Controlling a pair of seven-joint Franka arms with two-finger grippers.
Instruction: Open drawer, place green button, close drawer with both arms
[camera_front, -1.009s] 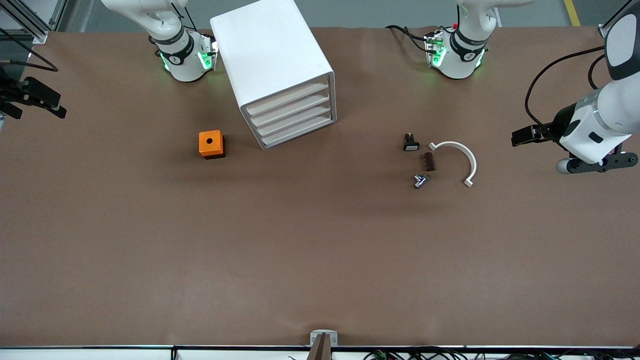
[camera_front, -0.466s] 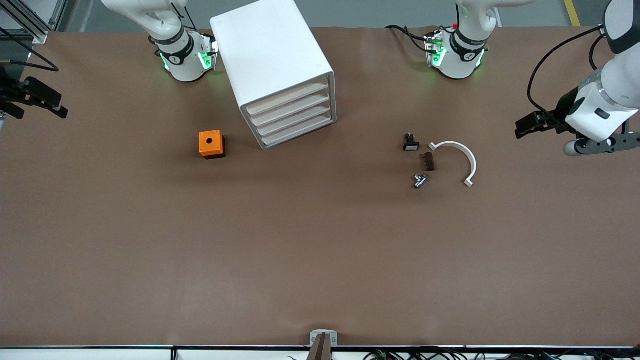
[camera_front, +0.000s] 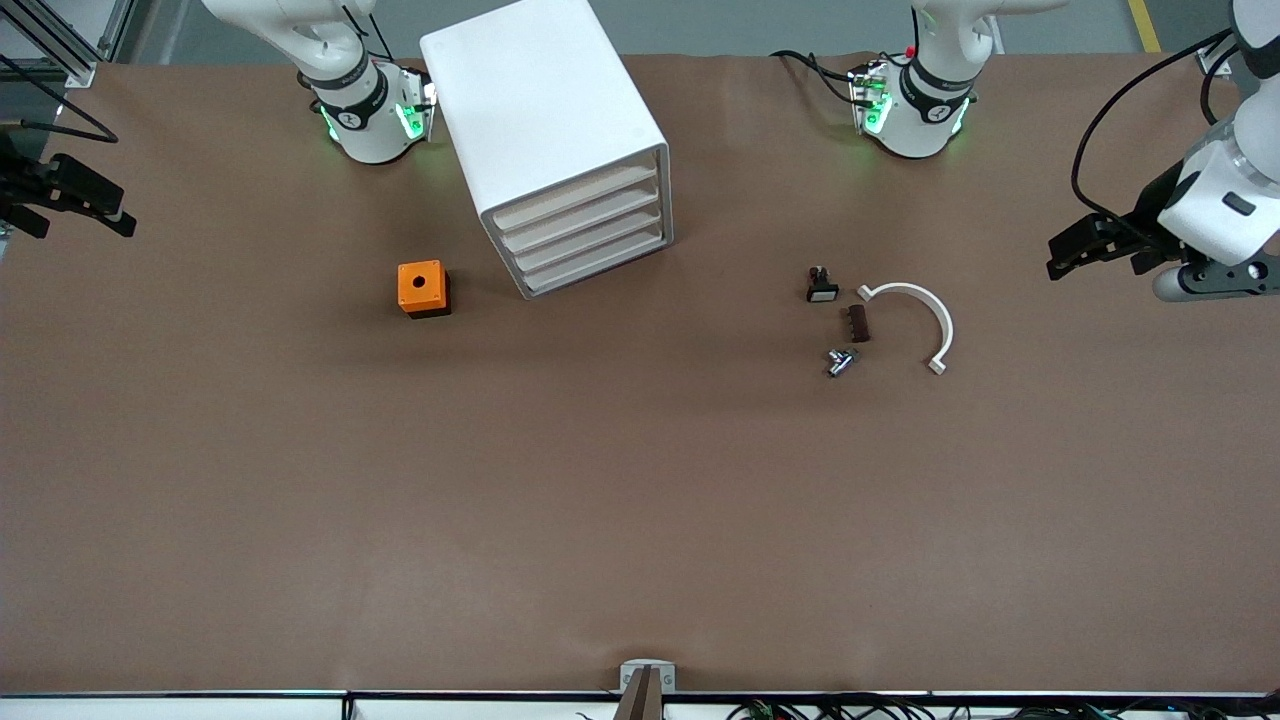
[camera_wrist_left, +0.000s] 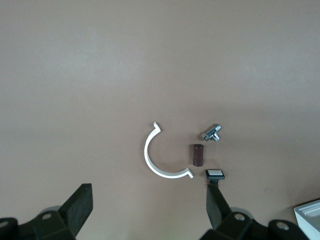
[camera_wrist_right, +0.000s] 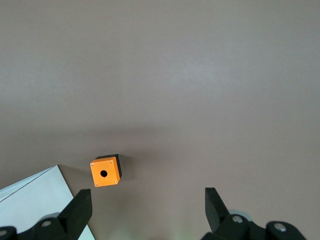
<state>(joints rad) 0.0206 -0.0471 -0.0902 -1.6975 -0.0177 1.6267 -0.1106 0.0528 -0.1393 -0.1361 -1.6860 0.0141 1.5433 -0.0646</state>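
The white cabinet (camera_front: 545, 120) stands near the right arm's base, its four stacked drawers (camera_front: 585, 232) all shut. The button is in view. My left gripper (camera_front: 1072, 250) hangs open and empty over the left arm's end of the table, apart from the small parts. Its wrist view shows the small parts ahead of its wide-spread fingers (camera_wrist_left: 80, 210). My right gripper (camera_front: 80, 210) hovers open at the right arm's end of the table. Its wrist view has the orange box (camera_wrist_right: 105, 173) and a corner of the cabinet (camera_wrist_right: 30, 205) ahead of it.
The orange box with a hole (camera_front: 423, 288) sits beside the cabinet. Toward the left arm's end lie a black switch with a white face (camera_front: 821, 285), a brown block (camera_front: 858, 323), a metal fitting (camera_front: 841, 361) and a white half-ring (camera_front: 915, 320).
The left arm has raised its open gripper a little. The right arm has barely moved.
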